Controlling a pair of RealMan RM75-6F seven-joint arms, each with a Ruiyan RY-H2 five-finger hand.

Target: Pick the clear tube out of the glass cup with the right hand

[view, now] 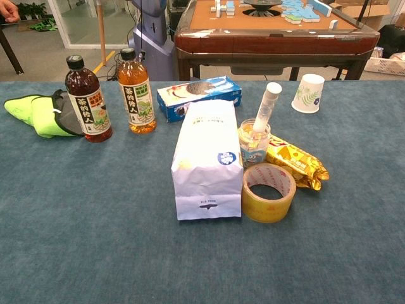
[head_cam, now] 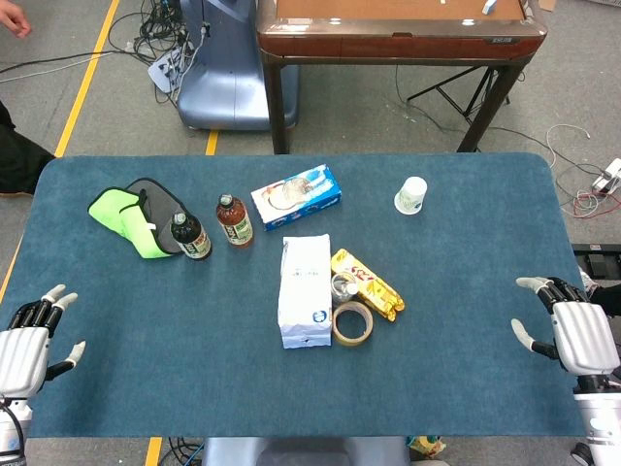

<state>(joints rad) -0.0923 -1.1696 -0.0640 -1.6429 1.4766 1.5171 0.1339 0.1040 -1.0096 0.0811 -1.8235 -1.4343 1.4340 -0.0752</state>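
A small glass cup stands near the middle of the blue table, between a white bag and a yellow snack pack. A clear tube with a white cap leans out of it, tilted up and to the right. In the head view the cup shows from above beside the white bag. My right hand hovers above the table's right edge, far from the cup, fingers apart and holding nothing. My left hand hovers above the left edge, also empty with fingers spread. Neither hand shows in the chest view.
A roll of tape lies just in front of the cup. Two tea bottles, a green cloth, a blue box and a paper cup stand further back. A wooden table is behind.
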